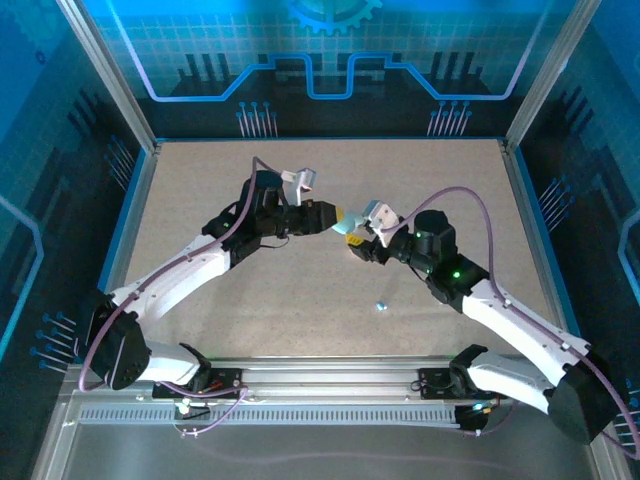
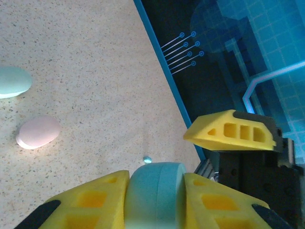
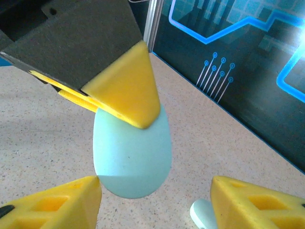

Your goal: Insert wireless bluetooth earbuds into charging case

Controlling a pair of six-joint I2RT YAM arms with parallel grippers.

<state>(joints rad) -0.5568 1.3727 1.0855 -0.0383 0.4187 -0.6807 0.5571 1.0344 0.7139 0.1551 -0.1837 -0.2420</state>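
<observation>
1. Nearest the left wrist lens: the left gripper (image 2: 155, 185), its yellow fingers (image 2: 95, 200) clamped on a teal case (image 2: 155, 202), one finger against each side of it.
2. Just beyond the held case, on the speckled table (image 2: 95, 71): a tiny pale blue earbud (image 2: 147, 159), lying loose, outside any case, touching nothing.
3. Further left on the same surface: a pink case (image 2: 39, 131) and a second teal case (image 2: 12, 82), both pebble-shaped, lying flat, near each other but not touching, well apart from the clamped fingers.
4. Seen from the right wrist: the right gripper (image 3: 155, 191), jaws apart, with a wide gap between its two yellow fingers.
5. Hanging point-down in that gap: the teal case, pinched from above by the left gripper, much nearer the left-hand finger than the right-hand one. Contact with that left-hand finger impossible to tell.
6. At the bottom edge of that view, just beside the right-hand finger: a pale rounded piece (image 3: 202, 214) on the table, cut off by the frame, too little of it seen to name.
7. From above: both grippers tip to tip over the middle of the table, the held case between them; the earbud (image 1: 381, 306) alone on the bare surface, closer to the arm bases, near the right forearm, well apart from the held case.
</observation>
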